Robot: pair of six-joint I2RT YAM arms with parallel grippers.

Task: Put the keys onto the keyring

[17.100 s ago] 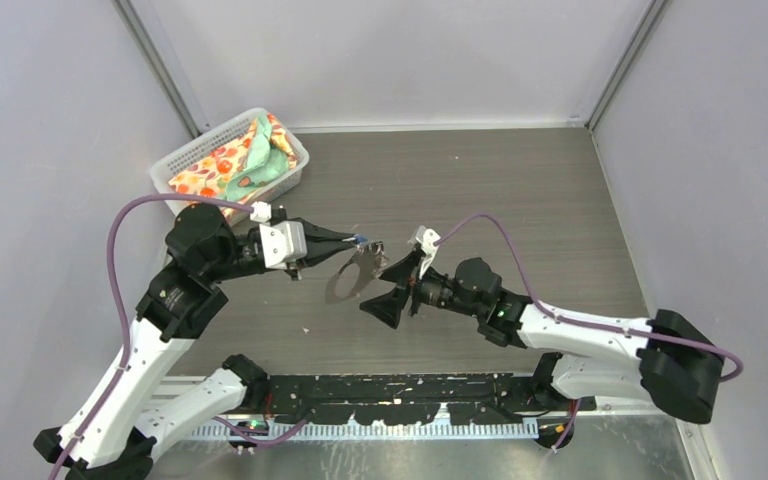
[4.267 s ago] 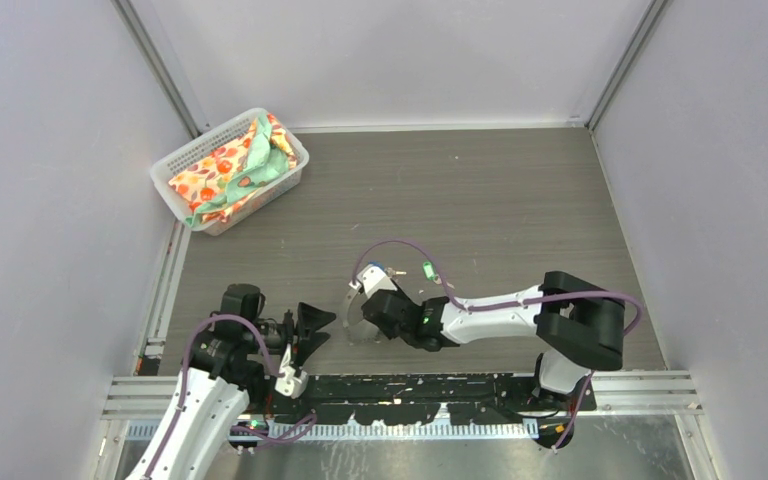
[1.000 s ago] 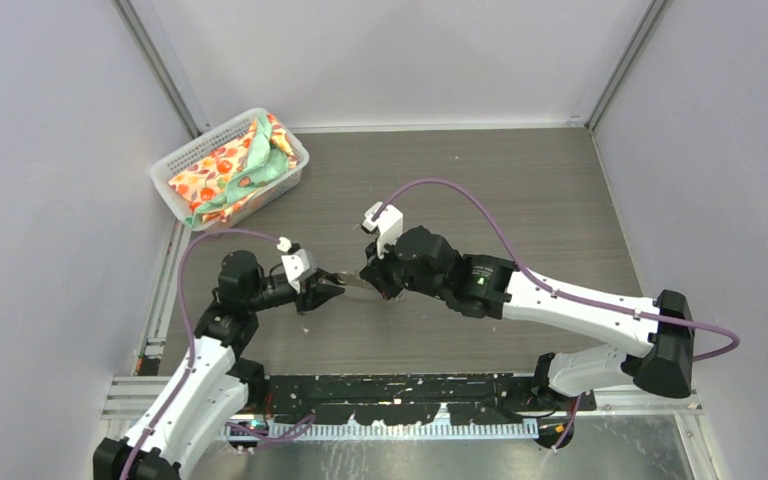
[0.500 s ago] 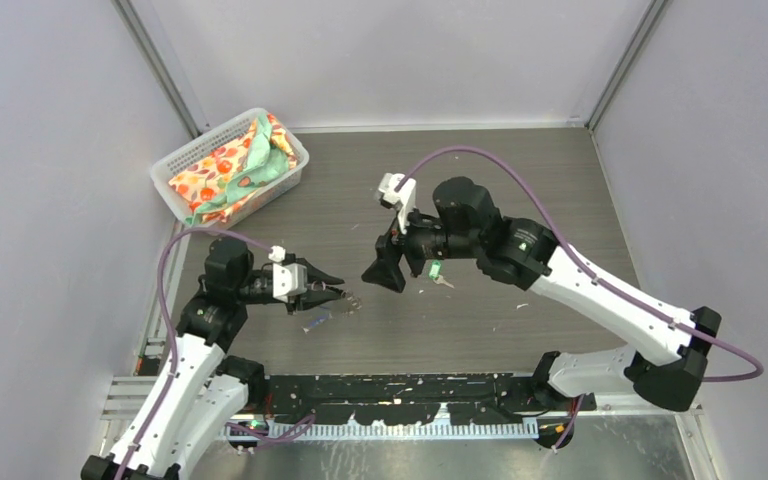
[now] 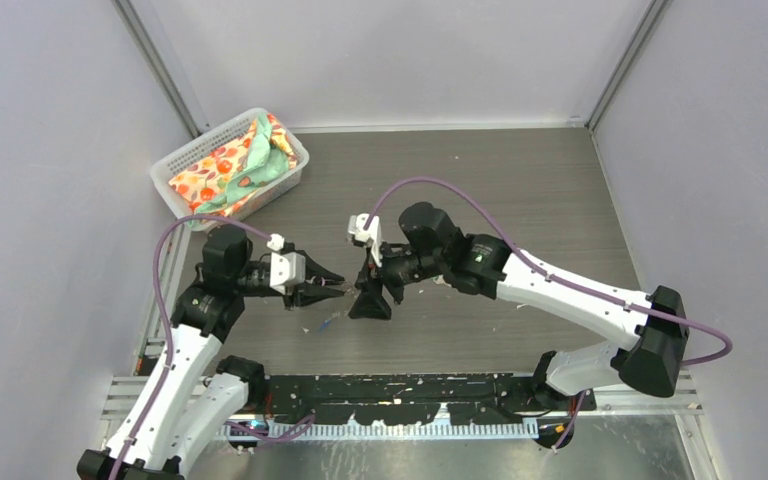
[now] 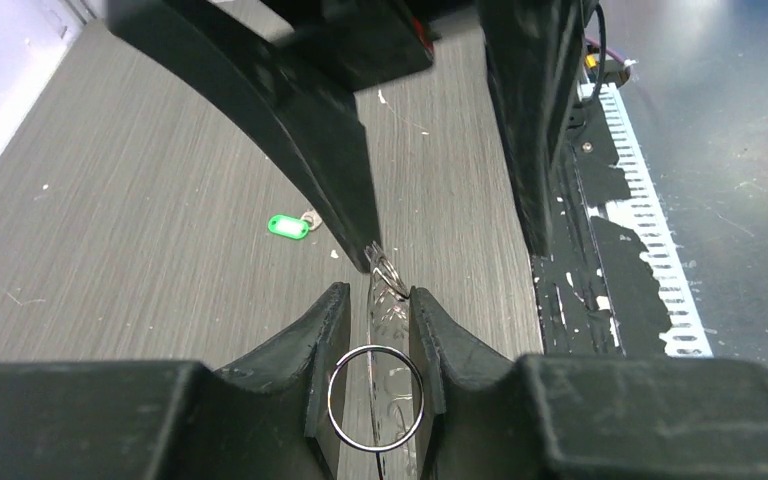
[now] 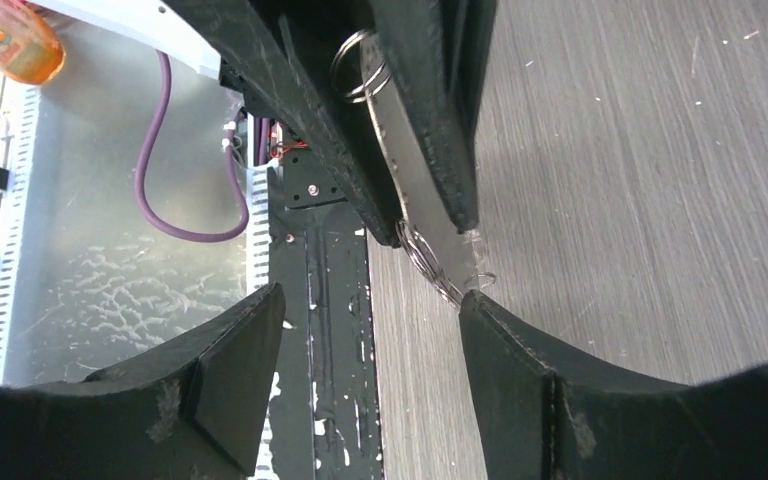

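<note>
White basket (image 5: 195,143) w/ floral cloths (image 5: 222,165), far-left corner, grey wood-grain tabletop (image 5: 520,190)

We find the basket (image 5: 200,140) in the far-left corner of the table (image 5: 520,200), cloth (image 5: 240,165) in it. Mid-table the left gripper (image 5: 340,289) and right gripper (image 5: 365,300) meet, the keyring (image 6: 385,330) between the left one's fingers; a key (image 6: 287,226) lies on the table beyond.

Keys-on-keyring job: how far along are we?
Done: can't confirm any key on the ring. In hand: left fingers pinch the keyring; right fingers stand open at its free end. Left: green key lies loose on the table, to be picked up and threaded.
</note>
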